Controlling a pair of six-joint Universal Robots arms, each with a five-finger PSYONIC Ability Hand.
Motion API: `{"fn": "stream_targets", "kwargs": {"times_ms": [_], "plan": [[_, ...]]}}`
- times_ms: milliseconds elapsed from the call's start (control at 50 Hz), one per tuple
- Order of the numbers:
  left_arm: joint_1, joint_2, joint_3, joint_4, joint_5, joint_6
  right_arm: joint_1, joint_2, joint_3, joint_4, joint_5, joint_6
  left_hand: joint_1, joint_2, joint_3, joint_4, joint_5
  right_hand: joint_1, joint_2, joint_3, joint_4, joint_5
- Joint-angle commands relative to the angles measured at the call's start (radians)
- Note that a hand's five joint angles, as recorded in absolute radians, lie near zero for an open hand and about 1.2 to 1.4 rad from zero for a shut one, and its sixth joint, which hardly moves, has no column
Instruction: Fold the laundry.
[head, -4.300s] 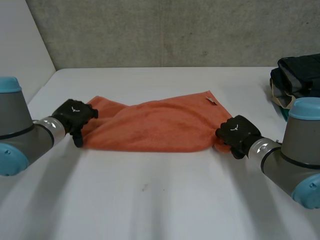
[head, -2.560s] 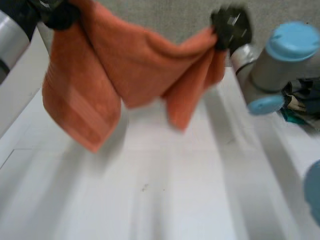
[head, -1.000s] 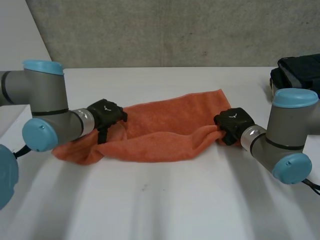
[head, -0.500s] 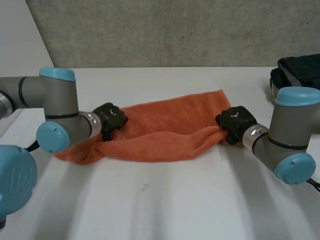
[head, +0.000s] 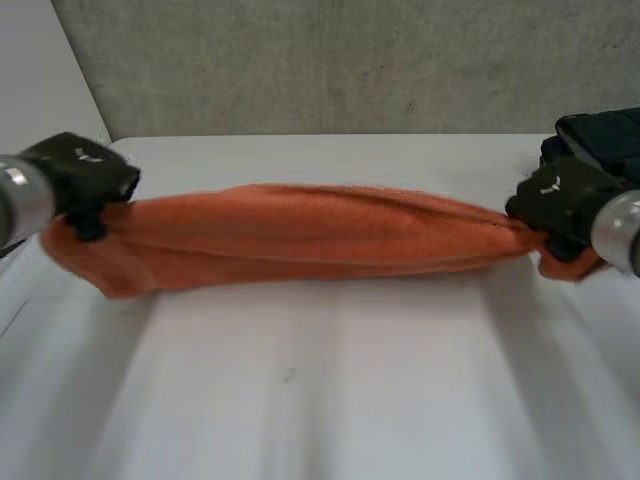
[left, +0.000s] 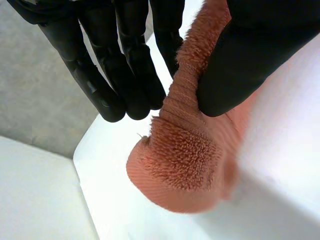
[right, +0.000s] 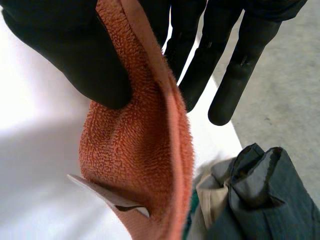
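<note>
Orange towel stretched taut as a long bunched roll btwn both hands, across the white table, prob. hanging just above it. Left hand pinches one end, thumb against fingers; right hand pinches the other, beside a dark clothes pile.

Matte black left hand, matching black right hand
</note>
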Motion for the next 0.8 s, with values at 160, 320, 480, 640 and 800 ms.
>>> {"fn": "stream_targets", "kwargs": {"times_ms": [160,320,480,640,800], "plan": [[0.035,-0.044,-0.156,0.065,0.082,0.079,-0.020,0.077,0.049,0.114,0.016,-0.175,0.245,0.201,0.211,0.202,0.247,0.291,0.223,0.209,0.201,0.236],[-0.033,-0.315,0.207,0.228,-0.023,0.069,0.039,0.325,-0.293,0.019,0.128,-0.114,0.245,0.201,0.211,0.202,0.247,0.291,0.223,0.209,0.201,0.236],[-0.047,-0.335,0.594,0.583,0.023,-0.150,0.052,0.370,-0.675,-0.478,0.165,0.224,0.245,0.201,0.211,0.202,0.247,0.291,0.223,0.209,0.201,0.236],[-0.038,-0.306,0.565,0.932,-0.066,-0.337,0.041,0.295,-0.502,-1.005,0.088,0.347,0.245,0.201,0.211,0.202,0.247,0.291,0.223,0.209,0.201,0.236],[-0.021,-0.325,0.416,0.860,-0.033,-0.313,0.061,0.338,-0.476,-0.885,0.016,0.350,0.245,0.201,0.211,0.202,0.247,0.291,0.223,0.209,0.201,0.236]]}}
